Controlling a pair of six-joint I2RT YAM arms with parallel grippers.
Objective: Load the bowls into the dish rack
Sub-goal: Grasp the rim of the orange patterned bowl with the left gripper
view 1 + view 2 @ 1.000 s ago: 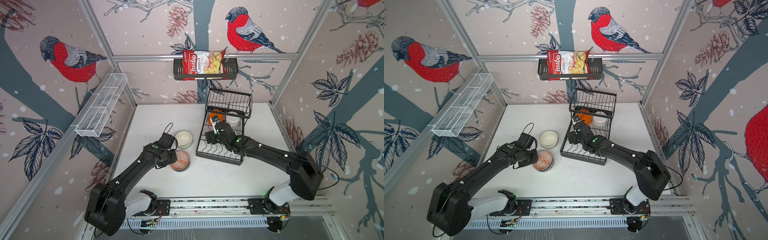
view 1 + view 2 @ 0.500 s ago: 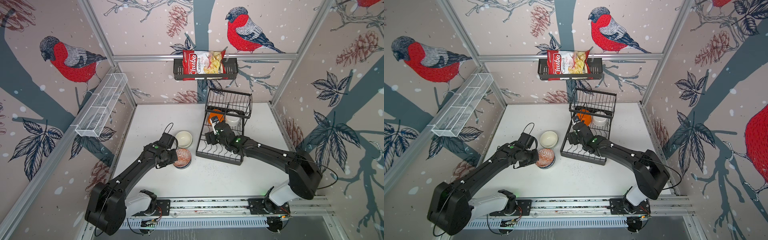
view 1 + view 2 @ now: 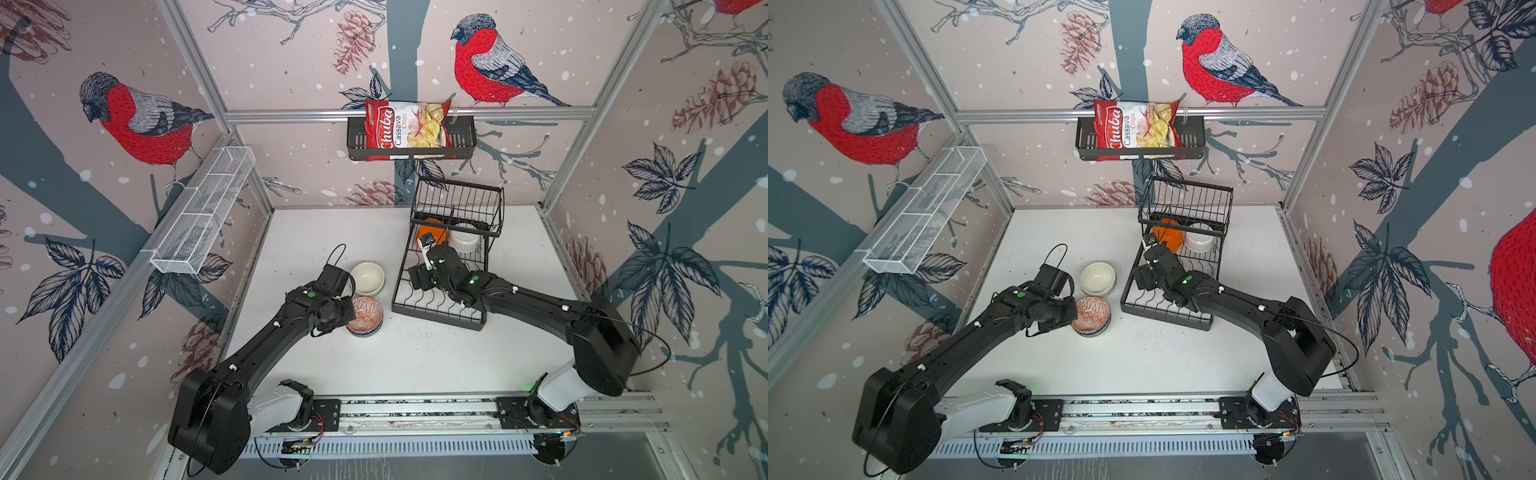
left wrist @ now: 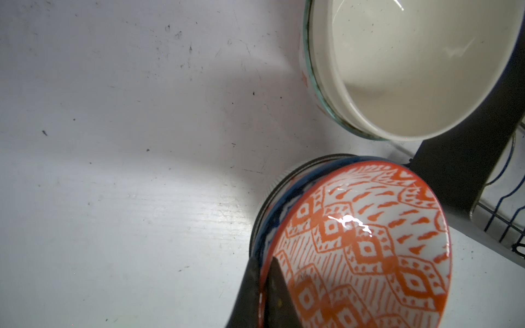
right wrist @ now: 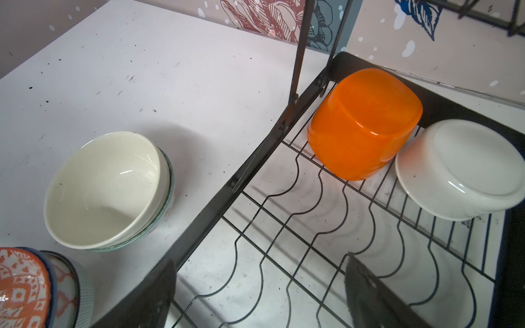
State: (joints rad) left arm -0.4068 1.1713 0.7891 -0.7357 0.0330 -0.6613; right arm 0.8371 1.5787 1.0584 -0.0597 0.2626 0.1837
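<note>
My left gripper [image 4: 264, 264] is shut on the rim of an orange-red patterned bowl [image 4: 369, 241], one finger inside and one outside. The bowl [image 3: 368, 309] sits nested in a blue patterned bowl [image 4: 272, 204]. Just behind stands a cream bowl [image 3: 368, 277] nested in a pale teal one. The black dish rack [image 3: 436, 318] sits to the right with an orange bowl [image 5: 363, 122] and a white bowl [image 5: 466, 170] upside down at its far end. My right gripper [image 5: 261, 286] hangs open over the rack's curved wires near its left edge [image 3: 419, 279], holding nothing.
A black wall basket [image 3: 461, 141] with a chips bag [image 3: 405, 129] hangs on the back wall. A white mesh tray [image 3: 203, 212] runs along the left wall. The rack's raised basket tier [image 3: 457, 199] stands over the two racked bowls.
My left gripper has closed on the patterned bowl's rim. The right arm has not moved.
</note>
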